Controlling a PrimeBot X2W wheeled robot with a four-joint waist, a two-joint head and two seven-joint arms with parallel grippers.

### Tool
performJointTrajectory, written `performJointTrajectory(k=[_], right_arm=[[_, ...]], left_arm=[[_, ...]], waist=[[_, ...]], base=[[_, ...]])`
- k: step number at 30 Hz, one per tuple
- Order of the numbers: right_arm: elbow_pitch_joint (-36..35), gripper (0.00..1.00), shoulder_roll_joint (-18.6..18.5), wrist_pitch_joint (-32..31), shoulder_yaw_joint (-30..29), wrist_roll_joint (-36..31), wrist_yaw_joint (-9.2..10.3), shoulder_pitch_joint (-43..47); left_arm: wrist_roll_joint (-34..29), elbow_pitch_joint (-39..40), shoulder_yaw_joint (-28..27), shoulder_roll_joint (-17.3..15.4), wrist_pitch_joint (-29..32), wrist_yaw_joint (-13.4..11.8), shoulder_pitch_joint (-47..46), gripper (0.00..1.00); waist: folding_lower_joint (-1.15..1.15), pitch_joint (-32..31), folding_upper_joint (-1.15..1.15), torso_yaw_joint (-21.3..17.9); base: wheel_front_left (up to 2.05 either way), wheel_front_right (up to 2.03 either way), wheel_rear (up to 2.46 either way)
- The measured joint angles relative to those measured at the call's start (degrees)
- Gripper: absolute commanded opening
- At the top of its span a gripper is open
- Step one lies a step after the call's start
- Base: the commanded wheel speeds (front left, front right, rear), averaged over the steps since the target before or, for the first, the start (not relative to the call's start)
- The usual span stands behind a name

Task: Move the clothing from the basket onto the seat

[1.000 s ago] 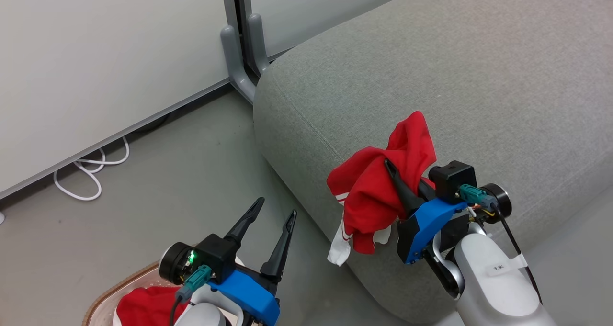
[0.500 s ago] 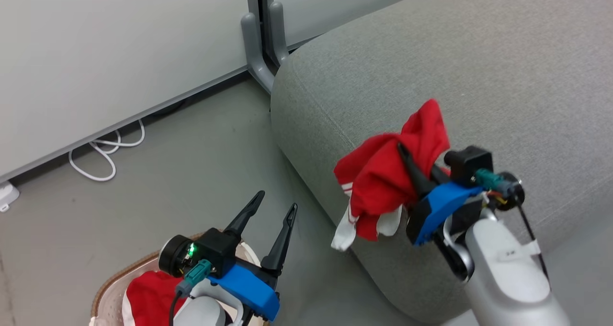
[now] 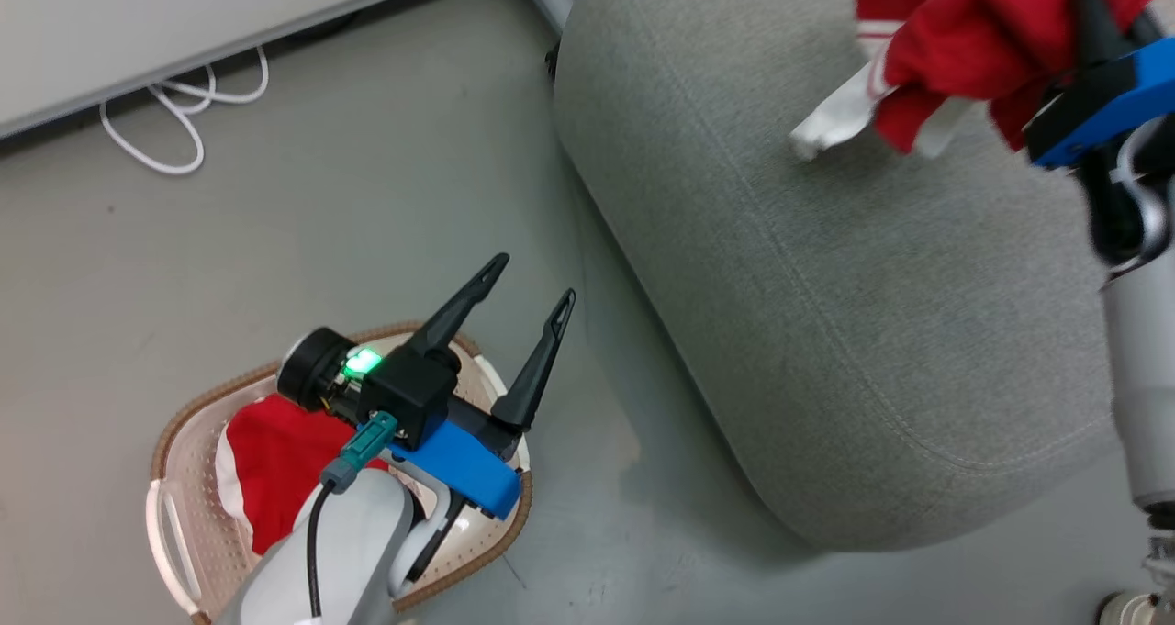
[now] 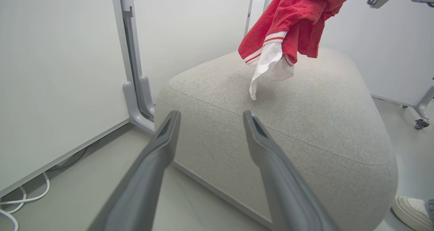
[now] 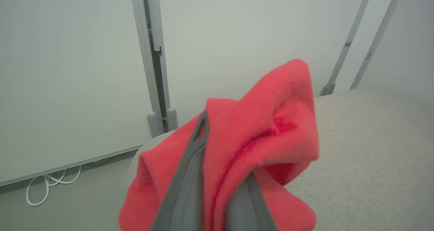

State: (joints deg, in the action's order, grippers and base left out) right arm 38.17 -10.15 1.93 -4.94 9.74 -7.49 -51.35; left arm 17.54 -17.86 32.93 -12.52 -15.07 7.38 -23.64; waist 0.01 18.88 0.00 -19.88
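Observation:
My right gripper (image 3: pixel 1088 5) is shut on a red garment with white trim (image 3: pixel 955 33), which hangs above the grey seat (image 3: pixel 826 267); its white piece dangles just over the cushion top (image 4: pixel 268 66). In the right wrist view the red cloth (image 5: pixel 257 136) wraps my right gripper (image 5: pixel 220 136). My left gripper (image 3: pixel 532 281) is open and holds nothing, hovering above the cream basket (image 3: pixel 197 506) on the floor. A second red garment (image 3: pixel 275 455) lies inside the basket, partly hidden by my left arm. In the left wrist view my left gripper (image 4: pixel 210 117) points toward the seat (image 4: pixel 305 122).
White panel walls with a grey post and foot (image 4: pixel 135 98) stand behind the seat. White cable loops (image 3: pixel 174 102) lie on the grey floor by the wall. A person's shoe (image 4: pixel 412 209) is near the seat's right corner.
The head camera has tilted down and turned, bringing the basket into fuller view. My right gripper with the red garment has moved up and farther over the seat. The left gripper stays open.

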Motion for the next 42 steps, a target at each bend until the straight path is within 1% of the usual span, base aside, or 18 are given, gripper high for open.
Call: performJointTrajectory(k=[7,8,12,15,20,23,30,31,33,38,42], right_arm=[[2.18,0.00,-7.65,0.89,-9.89,-1.03,0.01,-7.29],[2.93,0.00,-9.28,2.07,-12.13,-1.13,0.01,-8.63],[5.57,0.00,-11.00,4.98,-16.14,-2.41,0.00,-9.04],[8.34,0.00,-11.90,6.45,-19.04,-4.05,0.00,-8.39],[13.26,0.00,-10.95,9.21,-21.98,-5.44,0.00,-7.21],[15.14,0.00,-10.78,10.39,-23.62,-5.90,0.00,-7.30],[18.05,0.00,-10.95,11.85,-24.82,-7.28,0.00,-8.01],[18.31,0.42,-10.95,11.98,-24.82,-7.46,0.00,-8.03],[18.76,1.00,-10.94,12.09,-24.48,-7.73,0.00,-8.01],[19.64,1.00,-11.06,12.36,-22.54,-8.79,0.00,-6.77],[19.83,1.00,-11.18,12.36,-21.14,-9.06,0.00,-3.59]], left_arm=[[-1.25,3.18,1.44,-2.20,0.00,0.00,-5.37,1.00],[-1.85,4.20,1.48,-2.75,0.00,-0.01,-6.46,1.00],[-4.16,5.48,1.65,-3.24,0.00,-0.01,-7.40,1.00],[-4.92,6.32,2.34,-2.71,0.00,-0.01,-7.98,1.00],[-5.45,6.72,2.71,-2.77,0.00,-0.01,-8.29,1.00],[-5.44,6.91,2.58,-2.78,0.00,-0.01,-8.56,1.00],[-5.43,7.25,2.10,-2.41,0.00,-0.01,-8.57,1.00],[-5.41,7.19,2.05,-2.20,0.00,-0.01,-8.56,1.00],[-5.16,7.05,1.87,-1.66,0.00,-0.01,-8.51,1.00],[-4.20,6.21,1.34,-0.13,0.00,-0.01,-7.76,1.00],[-2.89,5.15,0.90,1.22,0.00,-0.01,-6.04,1.00]], waist=[[0.00,9.05,0.00,3.52],[0.00,11.72,0.00,4.52],[0.01,16.52,0.00,6.44],[0.01,19.20,0.00,8.01],[0.01,21.73,0.00,10.21],[0.01,21.93,0.00,10.68],[0.00,20.66,0.00,11.10],[0.00,20.39,0.00,11.18],[0.00,19.73,0.00,11.35],[0.00,17.10,0.00,11.87],[0.00,13.77,0.00,12.35]], base=[[0.00,0.00,0.00],[0.00,0.00,0.00],[0.00,0.00,0.00],[0.00,0.00,0.00],[0.00,0.00,0.00],[0.00,0.00,0.00],[0.00,0.00,0.00],[0.00,0.00,0.00],[0.00,0.00,0.00],[0.00,0.00,0.00],[0.00,0.00,0.00]])
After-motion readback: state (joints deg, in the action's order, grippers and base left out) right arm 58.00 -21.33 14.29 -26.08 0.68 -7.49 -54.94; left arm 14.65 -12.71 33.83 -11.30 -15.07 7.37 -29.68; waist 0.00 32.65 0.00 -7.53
